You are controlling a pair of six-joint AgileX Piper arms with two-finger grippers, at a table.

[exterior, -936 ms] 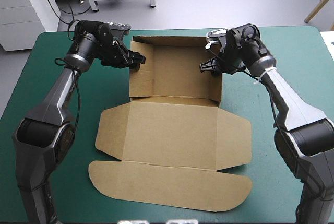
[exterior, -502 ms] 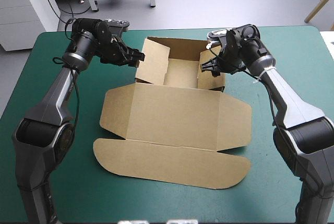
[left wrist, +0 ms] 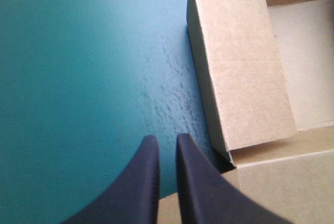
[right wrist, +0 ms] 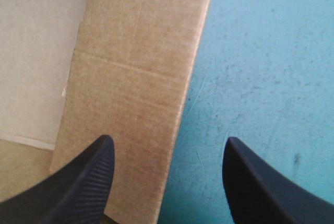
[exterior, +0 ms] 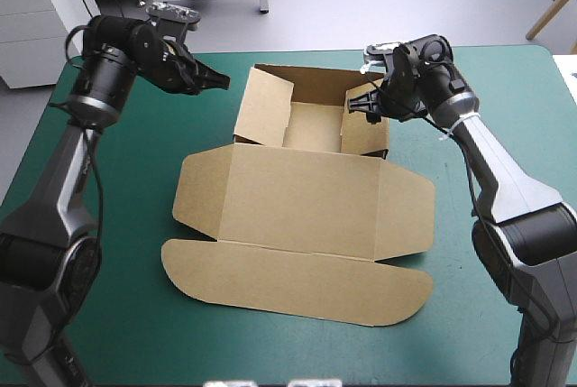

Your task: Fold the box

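Left hand (exterior: 221, 80) backed off one box (exterior: 306, 207); right hand (exterior: 359, 107) spread, straddling it.

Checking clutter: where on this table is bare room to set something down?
Bare teal-green cover lies left of the box, and a narrower strip lies right of its lid. The far middle is crowded: the left gripper and right gripper flank the raised walls.

From the upper left of the frame down its left side, the left arm (exterior: 72, 179) is a chain of smooth, tapered silver-grey shells linked by fat black round joints (exterior: 45, 261). Down the right side, the right arm (exterior: 505, 179) matches it and wears a thin white tie (exterior: 455, 124) around its forearm. The left gripper (left wrist: 163, 139) has two plain, smooth black fins. The right gripper (right wrist: 168, 139) has black fingers (right wrist: 88, 187) with fine ribbing on their inner faces.
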